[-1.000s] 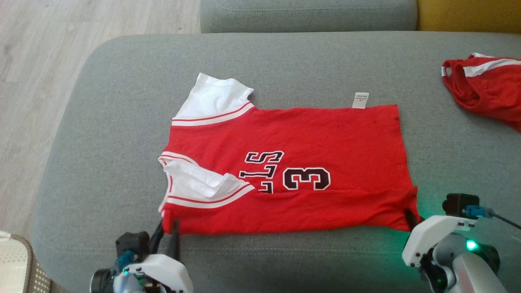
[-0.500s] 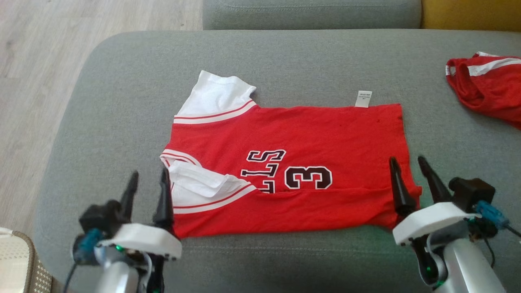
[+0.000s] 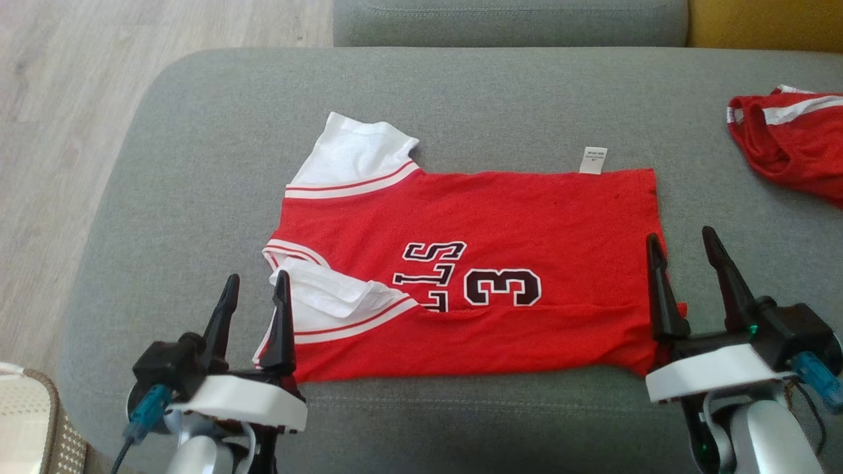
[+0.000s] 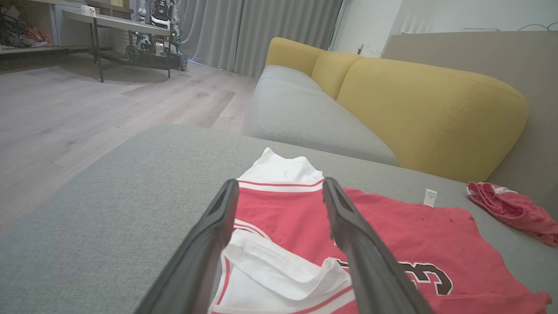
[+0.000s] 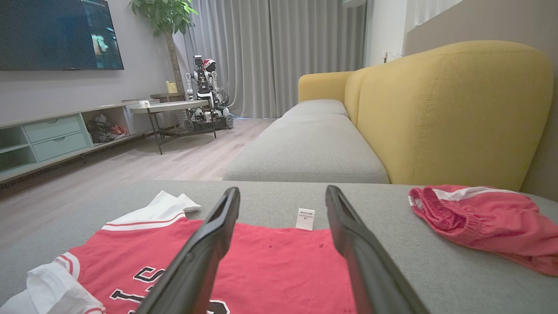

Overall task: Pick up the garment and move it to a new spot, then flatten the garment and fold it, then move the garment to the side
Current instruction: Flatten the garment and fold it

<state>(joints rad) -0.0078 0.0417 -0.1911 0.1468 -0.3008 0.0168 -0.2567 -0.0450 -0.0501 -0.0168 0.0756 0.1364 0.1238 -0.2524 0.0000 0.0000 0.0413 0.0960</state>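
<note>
The garment, a red jersey with white sleeves and a black number 3, lies flat on the grey cushion, its near edge folded over. It also appears in the left wrist view and the right wrist view. My left gripper hovers open over the jersey's near left corner, by the folded white sleeve. At the near right corner my right gripper is open too. Neither holds anything.
A second red garment lies crumpled at the cushion's far right. Beyond the cushion stand a grey sofa seat and yellow backrests. Wooden floor lies to the left, and a pale basket at the lower left.
Both grippers let go of the jersey's near corners, opened, and rose above the cushion. The jersey stays where it lay. The head camera shifted slightly.
</note>
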